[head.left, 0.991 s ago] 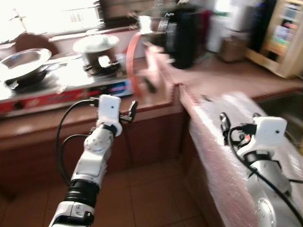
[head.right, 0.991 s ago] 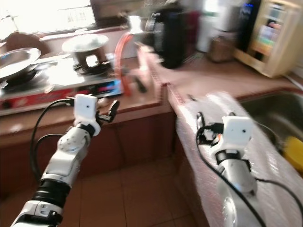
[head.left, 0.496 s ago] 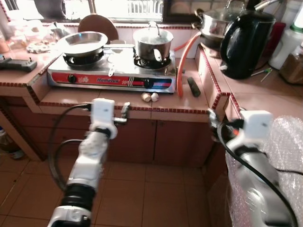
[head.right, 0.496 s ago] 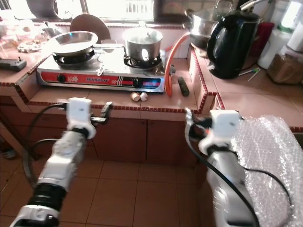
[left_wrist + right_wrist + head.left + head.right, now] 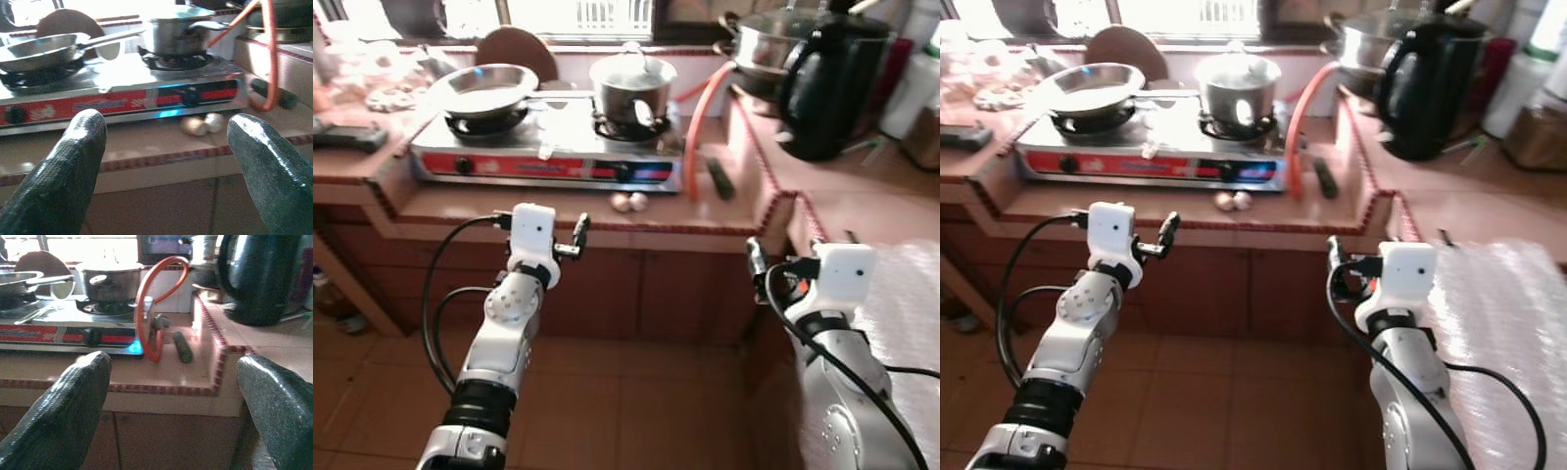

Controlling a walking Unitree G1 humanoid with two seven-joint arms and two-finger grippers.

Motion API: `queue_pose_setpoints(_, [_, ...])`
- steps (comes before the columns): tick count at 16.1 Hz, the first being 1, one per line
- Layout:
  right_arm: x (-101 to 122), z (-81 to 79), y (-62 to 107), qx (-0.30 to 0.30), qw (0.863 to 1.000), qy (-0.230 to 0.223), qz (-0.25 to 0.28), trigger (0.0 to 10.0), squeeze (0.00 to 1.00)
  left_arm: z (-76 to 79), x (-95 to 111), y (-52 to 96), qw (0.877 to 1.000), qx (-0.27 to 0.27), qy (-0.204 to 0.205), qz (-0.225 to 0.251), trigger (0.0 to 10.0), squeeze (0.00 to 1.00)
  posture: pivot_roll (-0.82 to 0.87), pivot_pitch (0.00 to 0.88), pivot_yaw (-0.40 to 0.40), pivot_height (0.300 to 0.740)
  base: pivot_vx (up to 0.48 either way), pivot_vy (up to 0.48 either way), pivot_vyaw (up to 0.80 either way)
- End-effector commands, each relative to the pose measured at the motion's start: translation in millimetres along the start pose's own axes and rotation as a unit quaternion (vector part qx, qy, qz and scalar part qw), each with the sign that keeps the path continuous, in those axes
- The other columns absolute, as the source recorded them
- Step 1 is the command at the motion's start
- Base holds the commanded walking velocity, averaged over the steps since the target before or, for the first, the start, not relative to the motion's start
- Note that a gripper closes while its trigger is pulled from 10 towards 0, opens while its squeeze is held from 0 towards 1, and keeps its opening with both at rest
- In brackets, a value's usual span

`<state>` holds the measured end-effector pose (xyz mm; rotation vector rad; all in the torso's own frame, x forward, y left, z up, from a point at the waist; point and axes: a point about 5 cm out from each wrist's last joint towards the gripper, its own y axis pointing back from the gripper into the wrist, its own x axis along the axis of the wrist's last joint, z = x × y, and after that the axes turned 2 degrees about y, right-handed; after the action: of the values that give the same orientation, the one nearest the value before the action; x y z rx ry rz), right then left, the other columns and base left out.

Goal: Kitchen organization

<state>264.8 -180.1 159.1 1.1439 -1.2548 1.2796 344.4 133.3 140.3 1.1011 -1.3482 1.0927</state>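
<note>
— Grippers? 
— Left gripper (image 5: 166, 161) spread wide, empty, near the counter (image 5: 558, 211) edge. Right gripper (image 5: 173, 396) likewise, empty.
— Stove (image 5: 548, 157)? 
— Ahead, left of centre; pan (image 5: 481, 88), pot (image 5: 628, 86). Two small garlic bulbs (image 5: 203, 124) clear from left wrist; kettle (image 5: 259, 276) and orange hose (image 5: 146, 308) from right wrist.

A home kitchen: a two-burner gas stove (image 5: 548, 162) on a tiled worktop (image 5: 558, 208) carries a frying pan (image 5: 481, 88) and a lidded pot (image 5: 631, 86), with a black kettle (image 5: 827, 83) at upper right and wooden cabinets (image 5: 636, 289) below.
</note>
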Motion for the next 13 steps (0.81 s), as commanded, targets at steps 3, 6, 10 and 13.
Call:
queue_pose_setpoints(3, [6.5,-1.4,-0.5,-0.001,1.000,-0.001,0.019,10.0,0.00,-6.6,0.2,-1.5,1.000,0.005,-0.007,-0.008,10.0,0.00,0.06,0.000,0.026,0.740,0.000,0.480,0.00])
queue_pose_setpoints(6, [5.9,-0.3,0.7,-0.004,1.000,0.000,0.018,10.0,0.00,-6.8,0.0,-1.8,1.000,0.003,-0.009,-0.009,10.0,0.00,0.06,0.000,0.029,0.740,0.000,0.480,0.00])
queue_pose_setpoints(10, [5.6,0.4,0.0,-0.006,1.000,-0.001,0.019,10.0,0.00,-5.2,0.3,-2.7,1.000,-0.002,-0.012,-0.009,10.0,0.00,0.07,0.000,0.028,0.740,0.000,0.480,0.00])
queue_pose_setpoints(13, [3.0,-0.8,-1.1,-0.005,1.000,-0.004,0.015,10.0,0.00,-6.8,-1.5,-1.6,1.000,-0.001,-0.014,-0.012,10.0,0.00,0.08,0.000,0.023,0.740,0.000,0.480,0.00])
